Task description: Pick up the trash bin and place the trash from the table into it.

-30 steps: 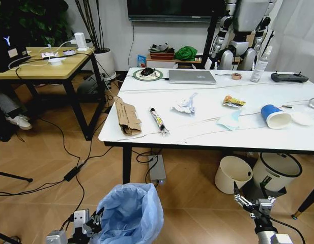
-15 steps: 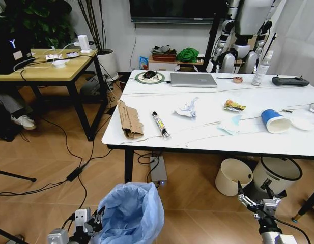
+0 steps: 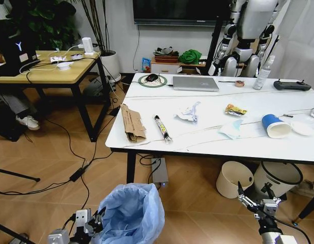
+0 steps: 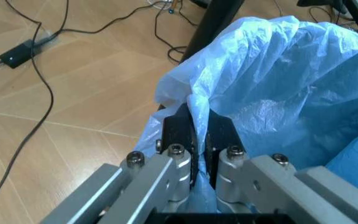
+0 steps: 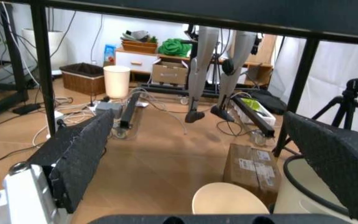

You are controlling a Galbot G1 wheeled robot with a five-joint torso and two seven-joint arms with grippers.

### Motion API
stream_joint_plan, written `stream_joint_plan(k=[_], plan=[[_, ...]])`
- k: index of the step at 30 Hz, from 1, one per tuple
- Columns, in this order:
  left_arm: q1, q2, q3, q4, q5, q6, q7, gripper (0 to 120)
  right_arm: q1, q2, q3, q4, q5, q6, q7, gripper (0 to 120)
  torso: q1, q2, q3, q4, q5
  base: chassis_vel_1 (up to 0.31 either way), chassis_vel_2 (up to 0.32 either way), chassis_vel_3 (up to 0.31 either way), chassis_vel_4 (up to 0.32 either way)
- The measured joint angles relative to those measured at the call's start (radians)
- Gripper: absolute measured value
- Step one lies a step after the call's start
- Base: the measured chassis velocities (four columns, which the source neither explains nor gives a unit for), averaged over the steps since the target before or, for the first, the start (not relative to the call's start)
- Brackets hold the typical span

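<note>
Whole head view has shifted since a second ago: counter sits further right and a touch nearer, plant and wooden desk slide right too. That reads as the camera and base moving, not the things; litter keeps its layout on the counter. Bin holds the same spot low in frame beside the left gripper, so it travels with the robot.

Meaning, as a judgement: bin is already picked up, robot is closing on the counter, no trash in it yet.

Trash on the counter: cardboard, wrapper stick, crumpled paper, yellow wrapper, blue cup, white lid.

Left wrist view gives what the head view cannot: left jaws pinched shut on a fold of the blue bag at the rim; whether the dark rim is also caught is probably so, not clear.

Right gripper hangs low at the right, near the cream bin. Right wrist view: jaws wide apart, nothing between the pads.
</note>
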Motion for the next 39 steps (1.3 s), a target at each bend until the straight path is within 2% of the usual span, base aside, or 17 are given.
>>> stream_joint_plan(k=[10,16,39], plan=[[-0.001,-0.002,-0.002,-0.003,0.001,-0.007,0.015,0,0.002,0.000,-0.001,-0.004,0.000,0.000,0.000,100,0.020,0.046,0.026,0.0001,0.0000,0.004,0.005,0.007,0.005],[-0.004,-0.005,0.000,0.001,0.056,-0.030,0.015,0,0.005,0.000,-0.003,-0.006,0.000,0.000,0.000,100,0.031,0.074,0.043,0.0003,0.0000,0.053,0.062,0.069,0.058],[-0.007,-0.003,0.001,0.006,0.069,-0.038,0.035,0,0.003,0.000,-0.004,-0.005,-0.001,-0.003,0.000,100,0.033,0.078,0.045,0.0000,0.0000,0.007,0.007,0.006,0.007]])
